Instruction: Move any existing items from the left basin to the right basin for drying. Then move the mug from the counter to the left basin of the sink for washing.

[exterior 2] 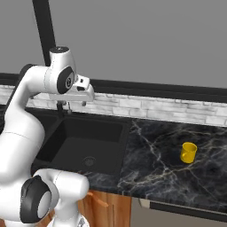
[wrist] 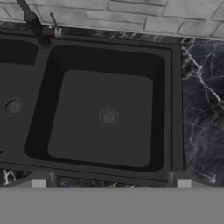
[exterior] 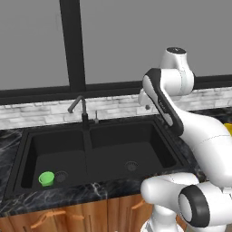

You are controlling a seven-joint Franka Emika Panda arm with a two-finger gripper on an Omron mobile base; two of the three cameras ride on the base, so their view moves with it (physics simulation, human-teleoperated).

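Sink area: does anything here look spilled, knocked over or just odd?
Nothing stands out. The green cup stands upright in the left basin beside the drain; the yellow mug stands upright on the counter, right of the sink. No spills or damage visible.

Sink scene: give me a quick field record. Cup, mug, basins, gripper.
green cup: upright in left basin, front left corner, beside the drain
yellow mug: on counter, right of the sink, apart from it
right basin: nothing in it, drain bare
faucet: at the back, over the divider
gripper: open, above the sink, holding nothing
task state: cup not yet moved
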